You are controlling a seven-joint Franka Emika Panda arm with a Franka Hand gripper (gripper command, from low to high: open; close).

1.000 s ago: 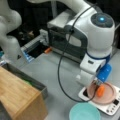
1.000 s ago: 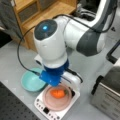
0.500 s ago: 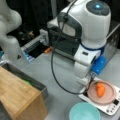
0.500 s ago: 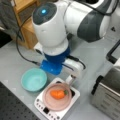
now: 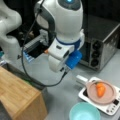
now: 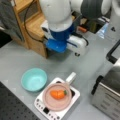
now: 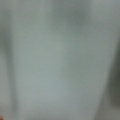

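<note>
Claw state impossible to tell; hanging over bench (image 6: 22,57) beside carrot (image 6: 58,94) in pink pan (image 6: 57,100), risking clipping pan handle (image 6: 70,78) on descent.

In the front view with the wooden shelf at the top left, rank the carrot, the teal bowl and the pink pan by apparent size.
Largest to smallest:
1. Pink pan, on the white cooktop; only slightly wider than the bowl, so nearly even.
2. Teal bowl.
3. Carrot, lying in the pan.

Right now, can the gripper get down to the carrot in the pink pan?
Probably yes. The carrot lies uncovered in the pink pan on the white cooker, nothing above it. The teal bowl sits apart. The gripper itself shows below the arm's wrist.
</note>
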